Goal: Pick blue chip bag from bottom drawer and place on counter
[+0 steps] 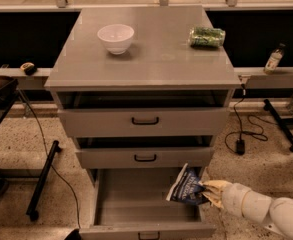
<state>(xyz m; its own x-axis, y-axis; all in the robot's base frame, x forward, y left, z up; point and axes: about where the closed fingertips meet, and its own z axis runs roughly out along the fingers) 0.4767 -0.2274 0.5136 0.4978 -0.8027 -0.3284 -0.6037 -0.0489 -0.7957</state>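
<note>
The gripper [206, 190] is clamped on the one blue chip bag [184, 186] above the bottom drawer [146, 230], lowest of three

Robotics lab: tool [204, 190] at bottom drawer [145, 200], floor cables [240, 145].

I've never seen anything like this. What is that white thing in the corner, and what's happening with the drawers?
That white tube at the lower right is a robot's arm. At its tip is the gripper, a two-finger clamp. It is shut on a blue chip bag, held at the right side of the open bottom drawer. There are several pictures, taken by a camera looking down from the front. The middle drawer and top drawer are pulled out a little. On the counter sit a white bowl and a green can. The bag is meant to go up there.
</note>
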